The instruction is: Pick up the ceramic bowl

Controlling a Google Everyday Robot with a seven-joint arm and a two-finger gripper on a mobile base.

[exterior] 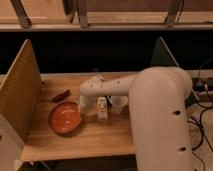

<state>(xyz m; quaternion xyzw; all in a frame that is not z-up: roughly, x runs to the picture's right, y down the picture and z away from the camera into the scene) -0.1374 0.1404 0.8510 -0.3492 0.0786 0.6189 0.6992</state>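
The ceramic bowl (pixel 64 118) is a wide, shallow orange-red dish with a darker rim. It sits on the wooden table (pixel 80 142), left of centre, and looks empty. My gripper (pixel 86 104) is at the end of the white arm (pixel 150 100), which reaches in from the right. The gripper hangs just at the bowl's upper right rim. I cannot tell whether it touches the rim.
A small white bottle (pixel 102 109) and a white cup (pixel 118 104) stand just right of the gripper. A dark red elongated item (pixel 61 95) lies behind the bowl. A wooden divider (pixel 20 90) walls the left side, and a grey panel (pixel 162 55) stands at the back right.
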